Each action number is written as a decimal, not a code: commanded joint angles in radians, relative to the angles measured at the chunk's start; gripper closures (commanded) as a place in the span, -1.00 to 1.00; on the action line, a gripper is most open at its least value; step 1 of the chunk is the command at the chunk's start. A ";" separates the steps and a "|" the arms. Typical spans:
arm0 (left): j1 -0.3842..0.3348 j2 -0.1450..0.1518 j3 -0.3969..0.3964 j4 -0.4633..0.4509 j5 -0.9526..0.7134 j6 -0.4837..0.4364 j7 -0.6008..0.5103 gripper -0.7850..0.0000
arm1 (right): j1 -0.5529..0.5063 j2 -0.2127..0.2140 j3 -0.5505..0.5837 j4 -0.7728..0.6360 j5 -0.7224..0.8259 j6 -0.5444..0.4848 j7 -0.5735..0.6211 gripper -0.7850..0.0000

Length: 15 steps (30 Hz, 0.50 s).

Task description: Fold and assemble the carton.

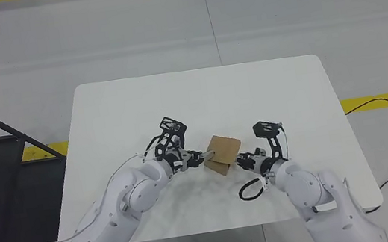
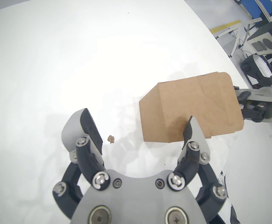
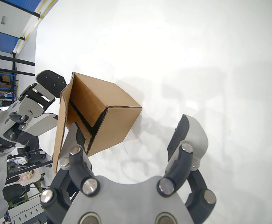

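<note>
Carton [image 1: 223, 153] stands between left gripper [image 2: 138, 118] and right gripper [image 3: 129, 123], both spread wide, clasping nothing, seemingly touching it.

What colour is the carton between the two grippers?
The carton is plain brown cardboard with no pattern; it shows best in the left wrist view.

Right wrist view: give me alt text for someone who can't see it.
A brown carton lies on a white table, its open end with part-folded flaps facing the camera. The open right hand has one finger at that end; the left hand is beyond it.
</note>
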 commanded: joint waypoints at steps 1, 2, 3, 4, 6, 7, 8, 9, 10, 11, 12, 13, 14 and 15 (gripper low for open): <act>-0.004 -0.003 0.003 0.007 -0.001 -0.001 -0.001 -1.00 | -0.014 0.002 0.010 -0.013 -0.001 0.001 -0.004 -1.00; -0.006 -0.005 0.004 0.011 -0.002 -0.001 -0.002 -1.00 | -0.021 0.003 0.016 -0.020 -0.001 0.001 -0.006 -1.00; -0.008 -0.006 0.004 0.014 -0.003 0.000 -0.003 -1.00 | -0.029 0.005 0.022 -0.028 -0.001 0.002 -0.008 -1.00; -0.010 -0.008 0.004 0.017 -0.006 0.002 -0.004 -1.00 | -0.039 0.005 0.031 -0.036 0.001 0.005 -0.015 -1.00; -0.012 -0.011 0.005 0.021 -0.010 0.001 -0.005 -1.00 | -0.062 0.008 0.053 -0.054 0.012 0.009 -0.032 -1.00; -0.013 -0.012 0.004 0.023 -0.011 0.001 -0.004 -1.00 | -0.074 0.009 0.066 -0.062 0.019 0.009 -0.041 -1.00; -0.013 -0.013 0.004 0.024 -0.012 -0.002 -0.003 -1.00 | -0.086 0.010 0.078 -0.070 0.027 0.008 -0.049 -1.00; -0.013 -0.014 0.003 0.024 -0.013 -0.005 -0.001 -1.00 | -0.099 0.011 0.090 -0.076 0.035 0.009 -0.057 -1.00; -0.012 -0.015 0.002 0.024 -0.012 -0.007 0.002 -1.00 | -0.110 0.012 0.101 -0.083 0.041 0.011 -0.066 -1.00; -0.010 -0.015 0.001 0.024 -0.012 -0.009 0.004 -1.00 | -0.121 0.013 0.111 -0.088 0.048 0.011 -0.073 -1.00; -0.009 -0.016 -0.001 0.023 -0.012 -0.011 0.005 -1.00 | -0.130 0.014 0.120 -0.093 0.056 0.010 -0.078 -1.00; -0.007 -0.017 -0.003 0.021 -0.016 -0.014 0.008 -1.00 | -0.138 0.015 0.129 -0.097 0.063 0.007 -0.085 -1.00; -0.004 -0.017 -0.006 0.020 -0.020 -0.017 0.011 -1.00 | -0.146 0.015 0.134 -0.100 0.068 0.005 -0.089 -1.00; -0.002 -0.017 -0.008 0.019 -0.021 -0.021 0.012 -1.00 | -0.151 0.016 0.138 -0.103 0.070 0.001 -0.091 -1.00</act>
